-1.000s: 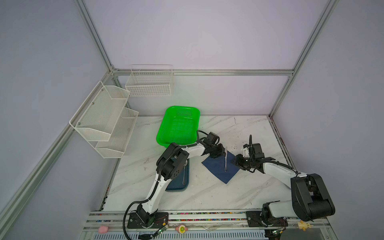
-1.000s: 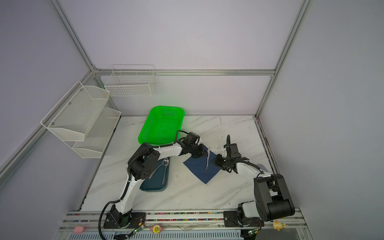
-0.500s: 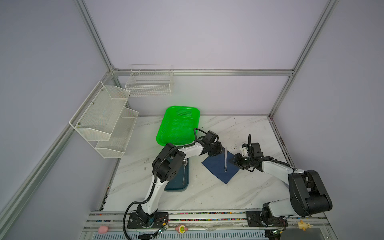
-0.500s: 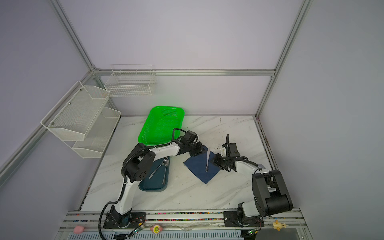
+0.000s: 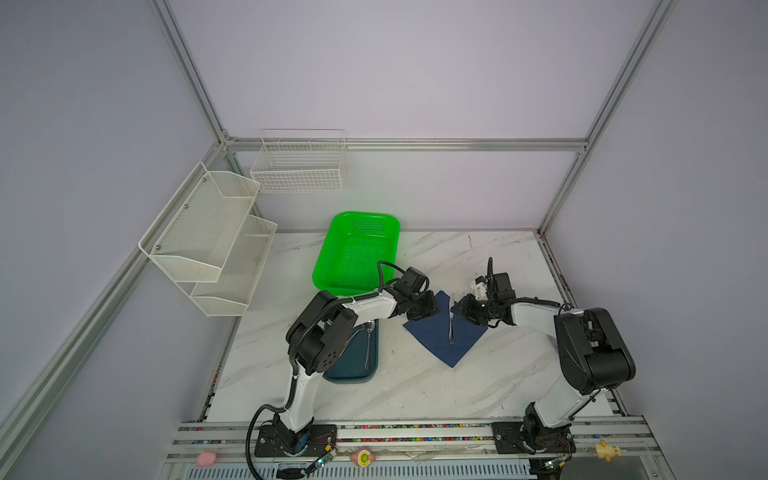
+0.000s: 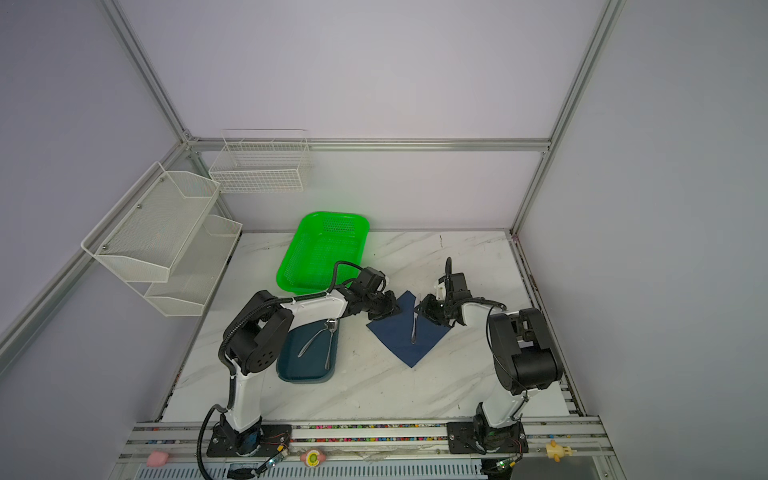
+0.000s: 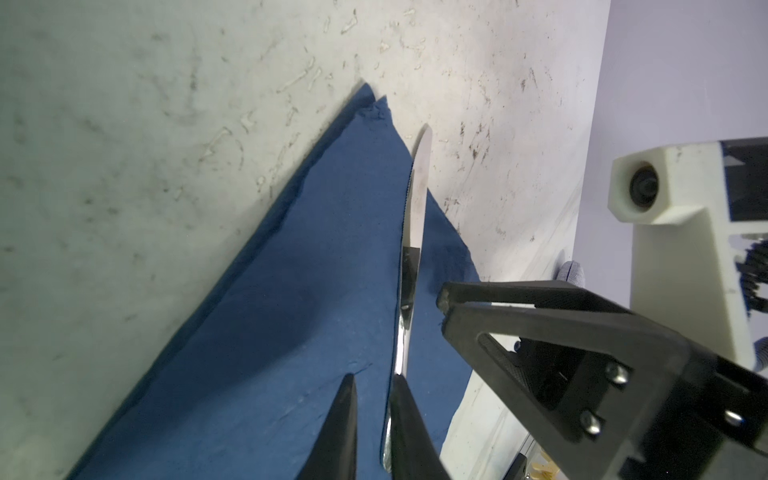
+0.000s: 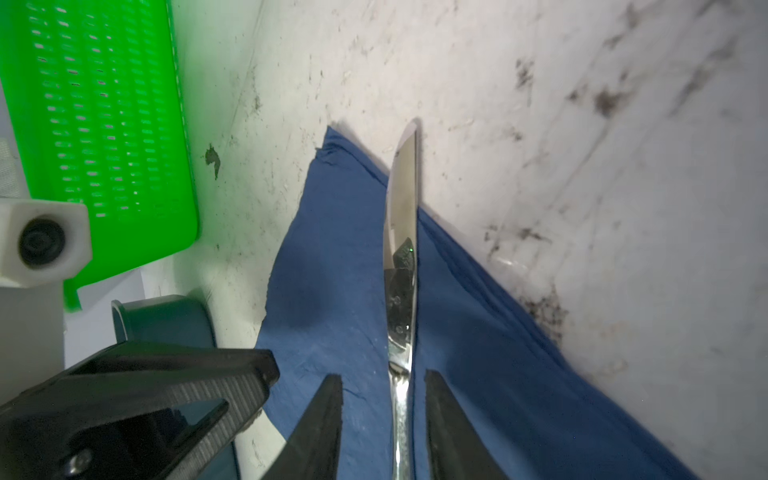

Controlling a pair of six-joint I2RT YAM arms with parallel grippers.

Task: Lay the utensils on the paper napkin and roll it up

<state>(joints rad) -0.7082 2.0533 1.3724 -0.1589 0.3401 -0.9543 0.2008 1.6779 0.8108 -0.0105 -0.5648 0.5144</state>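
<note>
Knife (image 5: pixel 451 320) lies on navy napkin (image 5: pixel 436 338), mid-bench. Fork (image 6: pixel 311 341) and spoon (image 6: pixel 330 343) in teal tray (image 6: pixel 305 376). Left hand (image 7: pixel 372 415) narrowly apart beside knife handle; right hand (image 8: pixel 382 415) apart, straddling it.

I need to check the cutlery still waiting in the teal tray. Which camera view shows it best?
A top view: the fork and spoon lie fully visible in the teal tray. In the other top view the left arm hides most of them. The right wrist view shows only the tray's rim; the left wrist view shows none.
</note>
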